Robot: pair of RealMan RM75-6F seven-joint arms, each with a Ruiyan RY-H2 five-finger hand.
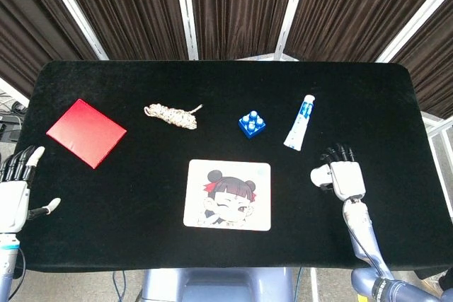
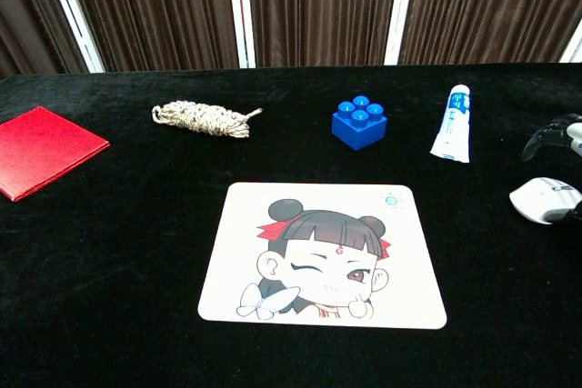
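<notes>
Here the black desk (image 1: 141, 196) carries everything, and the biggest thing on it is the mouse pad (image 1: 227, 194) with a cartoon girl's face, lying flat near the middle of the front edge. Next in size is the red notebook (image 1: 85, 132), flat toward the left edge. The right hand (image 1: 345, 175) rests on the desk toward the right edge, fingers curled downward, its thumb side touching the white mouse (image 1: 320, 175); whether it truly grips the mouse I cannot tell. The chest view shows the mouse (image 2: 544, 200) sitting on the cloth with dark fingertips (image 2: 538, 138) bent over just behind it. The left hand (image 1: 15, 187) hangs off the front left corner, fingers spread and holding nothing. The white and blue tube (image 1: 300, 122) lies right of centre, the coiled rope (image 1: 172, 114) left of centre, and the small blue block (image 1: 252, 124) between them.
</notes>
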